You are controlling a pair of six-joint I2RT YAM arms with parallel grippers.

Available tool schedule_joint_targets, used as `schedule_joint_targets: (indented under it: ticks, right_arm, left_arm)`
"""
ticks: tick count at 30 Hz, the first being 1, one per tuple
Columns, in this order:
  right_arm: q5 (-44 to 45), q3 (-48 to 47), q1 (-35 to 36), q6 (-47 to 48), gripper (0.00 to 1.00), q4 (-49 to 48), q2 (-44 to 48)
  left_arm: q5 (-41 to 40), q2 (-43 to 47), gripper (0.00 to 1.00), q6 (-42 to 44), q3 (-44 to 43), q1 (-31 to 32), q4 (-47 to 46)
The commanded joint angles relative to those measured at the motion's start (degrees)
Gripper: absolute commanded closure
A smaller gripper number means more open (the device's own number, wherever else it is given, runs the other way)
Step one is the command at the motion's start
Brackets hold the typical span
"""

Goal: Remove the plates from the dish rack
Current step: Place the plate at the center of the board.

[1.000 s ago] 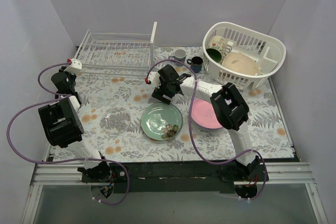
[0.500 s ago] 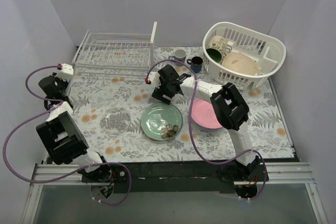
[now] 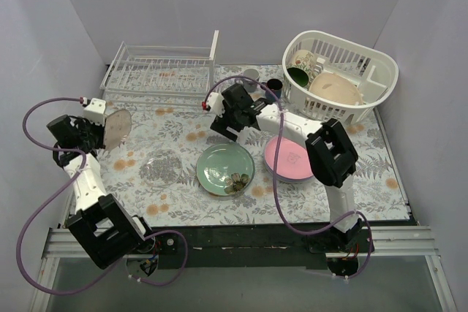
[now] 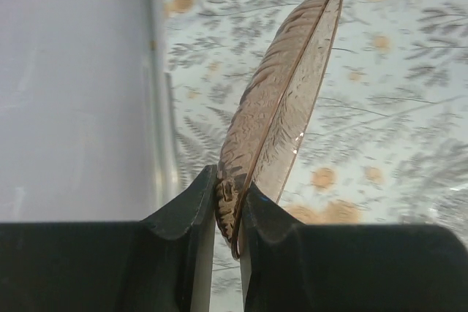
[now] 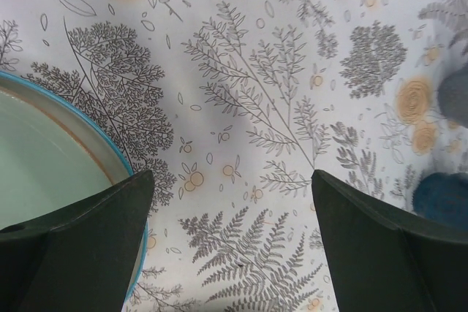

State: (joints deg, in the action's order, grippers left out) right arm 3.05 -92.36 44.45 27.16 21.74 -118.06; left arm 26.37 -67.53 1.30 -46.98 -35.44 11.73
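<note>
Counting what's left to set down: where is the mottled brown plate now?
At the left of the top view, the mottled brown plate is pinched by its rim in the left gripper, nearer than the left end of the dish rack.

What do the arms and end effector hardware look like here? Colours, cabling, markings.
Both arms are built from blocky black joint housings joined by slim white links. A thin purple cable loops loosely off each arm, with a small red connector near the wrist. The left end effector and right end effector each have two dark, matte, wedge-shaped fingers. No lettering is readable.
</note>
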Motion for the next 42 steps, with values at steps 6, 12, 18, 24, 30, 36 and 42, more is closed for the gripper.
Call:
schedule_joint_targets:
  ticks: [6,12,18,24,30,36,42]
  right_arm:
    - [1.96,1.38,0.38,0.0,0.03,-0.64,8.9]
    - [1.96,4.99,0.38,0.44,0.03,-2.75,10.74]
    - [1.61,7.37,0.29,0.79,0.03,-3.89,11.45]
    - [0.82,8.07,0.38,0.7,0.03,-4.25,11.71]
    - [0.2,8.86,0.38,0.53,0.03,-4.33,11.71]
    - [-0.24,8.95,0.29,0.44,0.03,-4.42,11.01]
    - [0.03,8.86,0.38,0.61,0.03,-4.16,9.52]
  left_arm:
    - [21.17,2.58,1.0,-11.57,-3.91,0.02,18.85]
    - [28.03,0.38,1.0,-13.16,-5.05,-0.07,26.76]
    - [29.0,-2.43,1.0,-13.87,-4.87,0.02,33.09]
    - [29.0,-4.89,1.0,-15.8,-4.79,-0.07,39.07]
    - [26.98,-4.97,1.0,-18.0,-5.05,0.02,38.37]
    - [30.92,-12.36,1.0,-13.96,-12.33,0.02,45.92]
    - [27.42,-22.64,1.0,5.87,-23.06,-0.07,61.82]
